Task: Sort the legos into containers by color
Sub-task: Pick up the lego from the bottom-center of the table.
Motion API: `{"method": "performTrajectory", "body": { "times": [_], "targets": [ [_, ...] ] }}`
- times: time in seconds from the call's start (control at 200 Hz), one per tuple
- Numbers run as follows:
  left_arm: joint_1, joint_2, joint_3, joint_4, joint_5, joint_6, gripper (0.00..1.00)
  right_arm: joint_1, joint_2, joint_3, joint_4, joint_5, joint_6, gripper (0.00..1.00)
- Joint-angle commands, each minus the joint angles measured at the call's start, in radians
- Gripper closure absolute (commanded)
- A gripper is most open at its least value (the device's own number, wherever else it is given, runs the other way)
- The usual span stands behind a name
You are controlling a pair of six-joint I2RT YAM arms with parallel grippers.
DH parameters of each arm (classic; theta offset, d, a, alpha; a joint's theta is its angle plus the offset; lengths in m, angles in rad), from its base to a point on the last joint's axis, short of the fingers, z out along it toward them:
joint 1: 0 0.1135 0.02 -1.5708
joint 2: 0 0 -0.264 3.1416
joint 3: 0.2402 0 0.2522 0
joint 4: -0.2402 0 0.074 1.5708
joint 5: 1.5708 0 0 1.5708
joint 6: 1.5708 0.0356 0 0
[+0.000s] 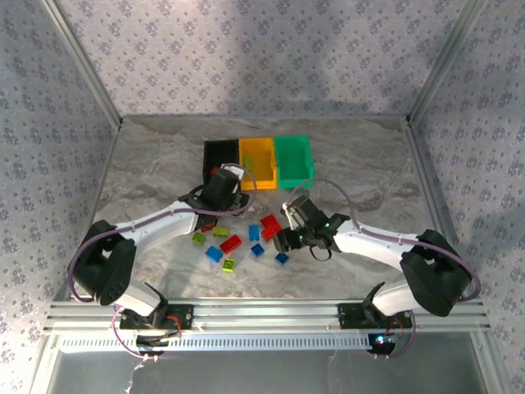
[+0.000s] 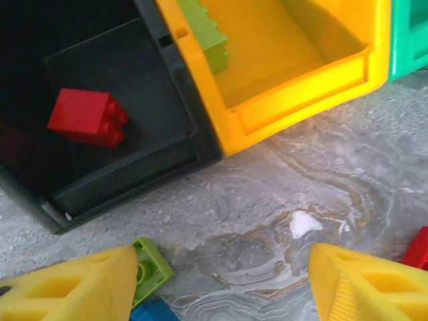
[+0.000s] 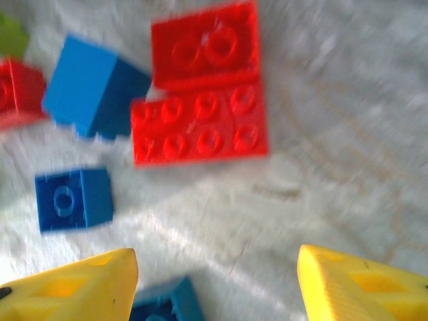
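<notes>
Three joined bins (image 1: 264,164) form a left-right row on the grey marbled tabletop (image 1: 369,164) between patterned walls (image 1: 246,49). Legos (image 1: 230,243) lie scattered in front; the left gripper (image 2: 224,267) and right gripper (image 3: 217,274) gape empty.

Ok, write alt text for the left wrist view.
A red lego lies in the black bin, a yellow-green lego in the orange-yellow bin beside it. Below, over the marble table, the left gripper holds its jaws open, empty.
</notes>
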Motion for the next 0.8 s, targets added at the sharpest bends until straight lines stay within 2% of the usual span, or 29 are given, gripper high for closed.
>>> {"method": "performTrajectory", "body": {
  "times": [0.0,0.395,0.795],
  "targets": [
    [0.022,-0.052,-0.051,0.109,-0.033,-0.004,0.33,0.053,-0.026,0.030,-0.163,0.040,-0.002,0.34],
    [0.035,-0.117,-0.109,0.109,-0.072,0.065,0.33,0.176,0.050,0.074,-0.230,0.037,0.031,0.34],
    [0.097,-0.187,-0.141,0.093,-0.033,0.046,0.33,0.185,0.184,0.139,-0.226,0.086,0.030,0.37]
  ]
}}
